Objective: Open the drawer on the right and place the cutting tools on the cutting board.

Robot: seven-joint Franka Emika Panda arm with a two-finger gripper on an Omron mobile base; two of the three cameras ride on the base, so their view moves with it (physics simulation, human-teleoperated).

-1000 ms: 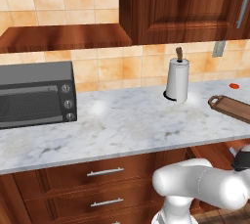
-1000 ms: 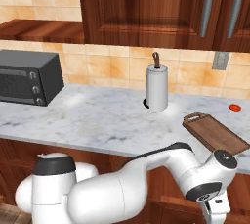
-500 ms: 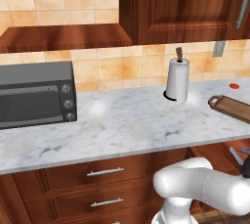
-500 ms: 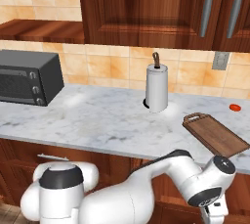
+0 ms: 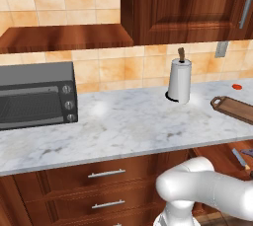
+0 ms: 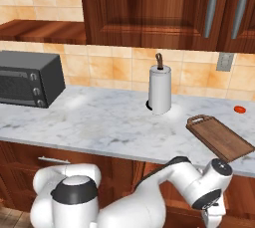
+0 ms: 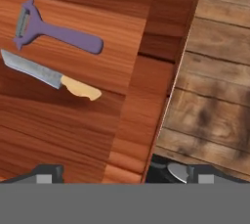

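Note:
The drawer (image 7: pixel 73 125) stands open below me, its reddish wood floor showing in the hand view. On that floor lie the cutting tools: a purple peeler (image 7: pixel 58 32) and a knife (image 7: pixel 49 75) with a grey blade and a tan handle. My gripper (image 7: pixel 119 174) hovers open above the drawer's front wall, to the right of both tools, holding nothing. From the left base view the open drawer (image 5: pixel 222 152) juts out under the counter with the knife (image 5: pixel 240 159) inside. The cutting board (image 6: pixel 219 138) lies on the counter at the right, also seen as the cutting board (image 5: pixel 234 107).
A white paper-towel roll (image 6: pixel 160 92) stands at mid counter. A dark toaster oven (image 5: pixel 34 96) sits at the left. A small red item (image 6: pixel 240 108) lies behind the board. Plank floor (image 7: pixel 215 86) shows beside the drawer. Shut drawers (image 5: pixel 106 173) line the cabinet front.
The arm has swung further right and the hand has sunk lower beside the counter front. The jaws have stayed open and the tools have not moved.

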